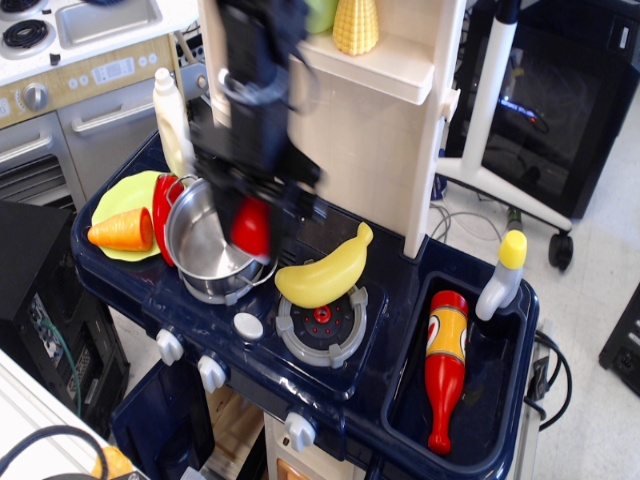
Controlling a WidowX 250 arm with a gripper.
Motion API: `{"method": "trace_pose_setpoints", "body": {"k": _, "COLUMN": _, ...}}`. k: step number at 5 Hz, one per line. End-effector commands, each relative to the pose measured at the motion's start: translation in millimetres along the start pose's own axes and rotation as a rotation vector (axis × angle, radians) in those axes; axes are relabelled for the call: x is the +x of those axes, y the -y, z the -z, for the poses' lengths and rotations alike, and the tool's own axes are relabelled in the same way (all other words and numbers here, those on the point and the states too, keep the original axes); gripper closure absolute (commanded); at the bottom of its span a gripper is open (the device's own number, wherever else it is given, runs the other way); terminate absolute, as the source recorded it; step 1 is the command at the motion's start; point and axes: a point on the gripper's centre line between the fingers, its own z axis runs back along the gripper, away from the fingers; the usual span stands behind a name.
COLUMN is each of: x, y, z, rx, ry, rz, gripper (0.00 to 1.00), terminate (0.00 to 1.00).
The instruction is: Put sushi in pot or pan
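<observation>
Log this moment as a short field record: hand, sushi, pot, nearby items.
hand: hand shut on the sushi, blurred, over the pot's right side
sushi: red sushi held above the pot, not yet released
pot: steel pot upright, nothing visible inside
banana: banana right of the pot, by the burner
plate: green plate with carrot, left of pot

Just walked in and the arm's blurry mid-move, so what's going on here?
The robot arm's end effector is holding the red sushi at the right rim of the steel pot on the toy stove. The sushi is not yet released. The banana lies by the burner, and the carrot rests on the green plate.
</observation>
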Motion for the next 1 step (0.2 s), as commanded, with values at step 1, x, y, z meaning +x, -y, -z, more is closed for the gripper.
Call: {"method": "trace_pose_setpoints", "body": {"k": 1, "x": 14.0, "y": -36.6, "z": -2.3, "rx": 0.024, "ry": 0.055, "rz": 0.049, "gripper": 1.00, "terminate": 1.00}}
